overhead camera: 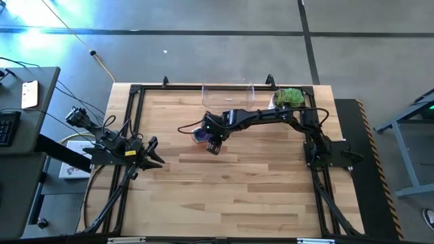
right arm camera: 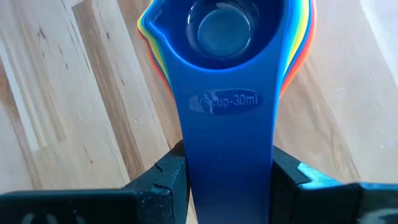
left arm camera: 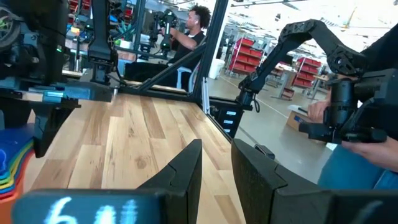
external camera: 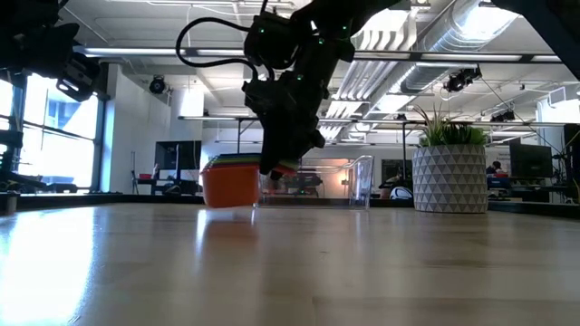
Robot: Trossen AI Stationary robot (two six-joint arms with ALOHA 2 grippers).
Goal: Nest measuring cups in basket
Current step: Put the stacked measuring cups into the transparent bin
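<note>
The measuring cups sit nested in one stack [external camera: 231,184], orange outermost in the low view. A small blue cup [right arm camera: 222,28] is on top in the right wrist view, with yellow, orange and red rims around it. The stack [overhead camera: 199,135] is mid-table, in front of the clear basket [overhead camera: 228,95]. My right gripper [right arm camera: 230,186] is shut on the stack's handle end. I cannot tell whether the stack's base touches the table. My left gripper [left arm camera: 217,180] waits open at the table's left edge [overhead camera: 153,153], with nothing between its fingers. My right gripper pinches the blue cup's flat handle [right arm camera: 230,155] by its two long edges, one finger [right arm camera: 166,180] on each side. The fingers slant down onto it from the table's right. More coloured rims show around the blue bowl. The stack stays upright, bowls open upward.
A white patterned pot with a green plant [overhead camera: 289,97] stands at the far right, beside the basket [external camera: 349,181]. Black frame rails [overhead camera: 132,129] run along the table's edges. Bare wood lies toward the near edge [overhead camera: 224,196]. People stand in the room beyond [left arm camera: 193,28].
</note>
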